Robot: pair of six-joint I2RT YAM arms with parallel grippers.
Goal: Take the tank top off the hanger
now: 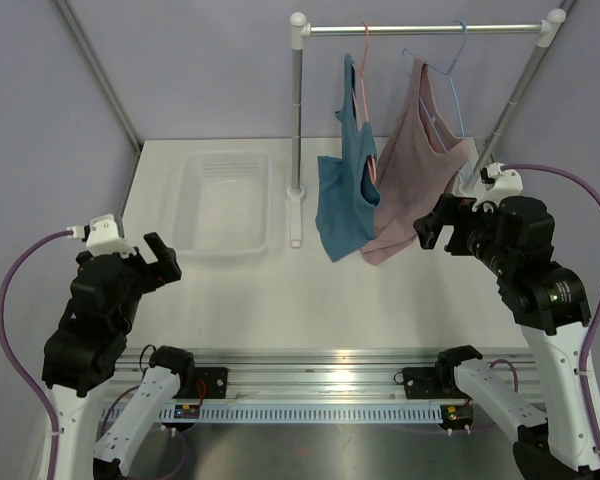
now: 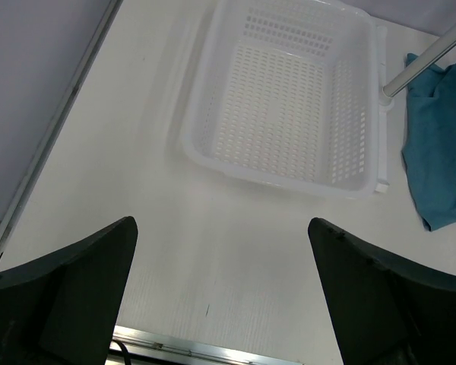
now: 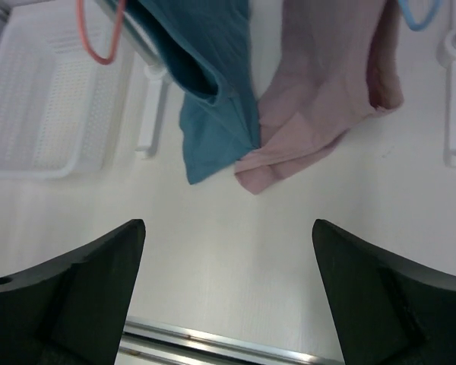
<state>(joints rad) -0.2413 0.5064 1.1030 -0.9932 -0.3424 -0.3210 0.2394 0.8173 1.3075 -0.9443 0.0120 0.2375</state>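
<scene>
Two black arms, left arm (image 1: 90,320) and right arm (image 1: 535,270), fat and round at the joints. Left gripper (image 1: 160,262) and right gripper (image 1: 432,228) black too, with flat dark fingers (image 2: 76,293) shaped like wedges. Small white block (image 1: 105,232) just behind each hand. Purple cable (image 1: 15,290) plugged into that block, looping far back from the hand. Tiny green light (image 1: 552,297) on the right arm, a little behind the hand. Pale grey links (image 1: 130,425) furthest from the hands.
</scene>
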